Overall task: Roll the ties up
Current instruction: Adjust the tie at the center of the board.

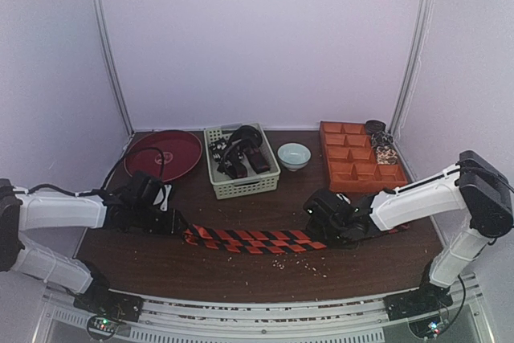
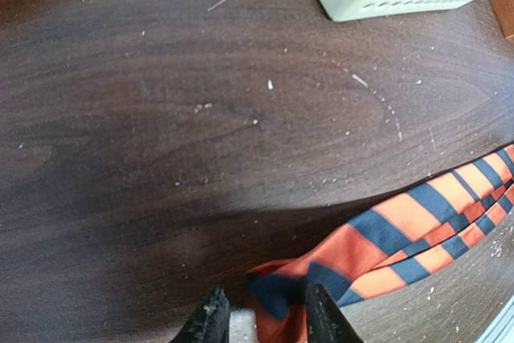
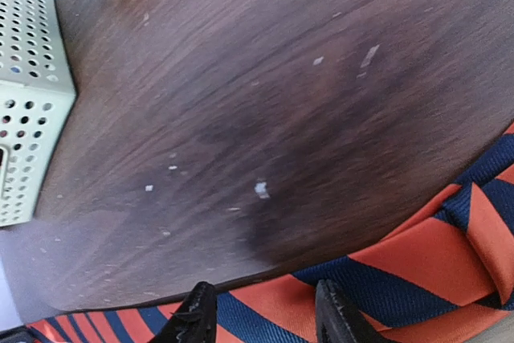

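Note:
An orange-red and dark striped tie (image 1: 255, 240) lies flat across the front of the table. My left gripper (image 1: 175, 224) is at its left end. In the left wrist view the fingers (image 2: 210, 320) stand apart, with the tie's folded end (image 2: 283, 299) between them, nearer the right finger. My right gripper (image 1: 328, 229) is over the tie's right part. In the right wrist view its fingers (image 3: 195, 317) stand apart over the striped fabric (image 3: 281, 315), and the jaws are not closed on it. Several dark objects (image 1: 241, 154) lie in a pale green basket (image 1: 242, 189).
A red round plate (image 1: 165, 154) is at the back left. A small pale bowl (image 1: 294, 155) stands right of the basket. An orange compartment tray (image 1: 357, 166) holds small dark items at the back right. Pale crumbs (image 1: 281, 263) are scattered near the front edge.

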